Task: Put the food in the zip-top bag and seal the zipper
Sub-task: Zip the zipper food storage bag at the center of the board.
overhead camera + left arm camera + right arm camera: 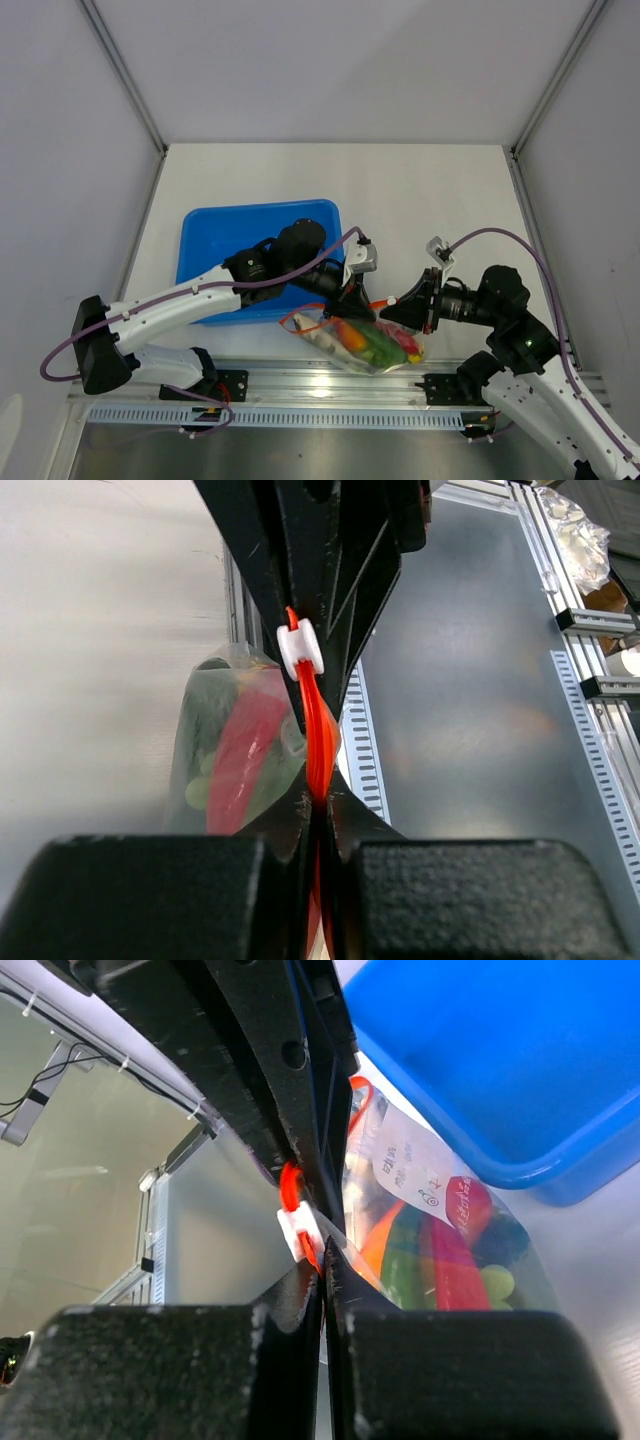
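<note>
The left tool (320,815) is pressed together on the zipper (318,730), pinching the red-orange strip between its pads. The right tool (322,1280) faces it from the other side and is also clamped on the strip, right at the white slider (300,648). The two tools nearly meet tip to tip. The zip-top bag (355,342) hangs from the strip beneath both tools, over the near edge of the desk (420,200). The food (372,345) is inside it, including a red chili (245,755) and green grapes (495,1280). The blue tray (215,235) sits just behind the bag, under the left arm. Whether the bag's bottom touches the desk cannot be told.
</note>
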